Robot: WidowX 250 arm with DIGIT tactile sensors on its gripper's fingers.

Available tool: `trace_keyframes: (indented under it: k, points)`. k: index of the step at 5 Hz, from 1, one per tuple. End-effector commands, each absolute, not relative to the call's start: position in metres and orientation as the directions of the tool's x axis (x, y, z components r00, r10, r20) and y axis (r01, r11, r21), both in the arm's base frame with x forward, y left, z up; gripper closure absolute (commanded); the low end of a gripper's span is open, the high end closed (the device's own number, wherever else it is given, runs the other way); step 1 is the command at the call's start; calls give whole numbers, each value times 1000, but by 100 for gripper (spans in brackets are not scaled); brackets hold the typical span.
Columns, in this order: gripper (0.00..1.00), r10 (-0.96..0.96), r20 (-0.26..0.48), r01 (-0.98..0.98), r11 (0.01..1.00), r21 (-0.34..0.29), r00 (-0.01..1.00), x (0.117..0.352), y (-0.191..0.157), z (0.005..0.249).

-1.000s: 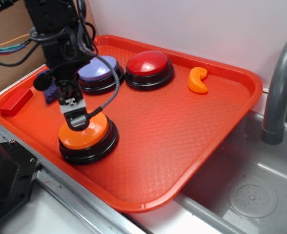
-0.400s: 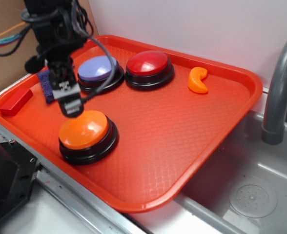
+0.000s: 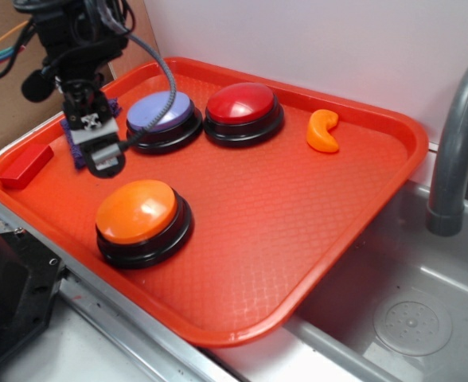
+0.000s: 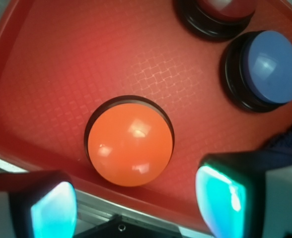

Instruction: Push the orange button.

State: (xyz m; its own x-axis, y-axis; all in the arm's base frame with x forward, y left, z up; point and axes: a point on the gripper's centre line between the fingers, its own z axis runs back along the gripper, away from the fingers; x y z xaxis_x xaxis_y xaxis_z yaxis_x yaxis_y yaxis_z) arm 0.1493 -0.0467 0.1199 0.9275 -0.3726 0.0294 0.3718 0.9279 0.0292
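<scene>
the orange button (image 3: pixel 138 211) sits near the front-left corner of the red tray (image 3: pixel 298 239), dome up on its black base, nothing touching it. in the wrist view it lies in full sight (image 4: pixel 130 144), well below the camera, with the two fingers (image 4: pixel 220 198) framing the bottom edge and a clear gap between them; they hold nothing and look fully apart, though the exterior view alone does not show the spacing.

change: a second ago the gripper (image 3: pixel 103 159) was down on the orange dome, tip in contact with its top. at 0.4 s ago it was lifted just clear. now it is higher again and has risen almost straight up, hanging above the orange button, apart from it. button position unchanged across the three exterior pictures.

judgement: contact followed by retreat reads as the press already delivered, with the arm in its withdrawal. no indicator shows whether the button actually registered, so that cannot be confirmed. if a second press were wanted, the gripper would need to go almost straight down.

other items undisturbed: red button (image 3: pixel 242 107), small orange crescent (image 3: pixel 323 131), red block (image 3: pixel 27 165) on the tray's left rim.
</scene>
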Motion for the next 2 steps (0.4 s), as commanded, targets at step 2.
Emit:
trace_keyframes:
  k: [2]
  points:
    - [0, -317, 77, 313, 948, 59, 945, 141, -42, 150]
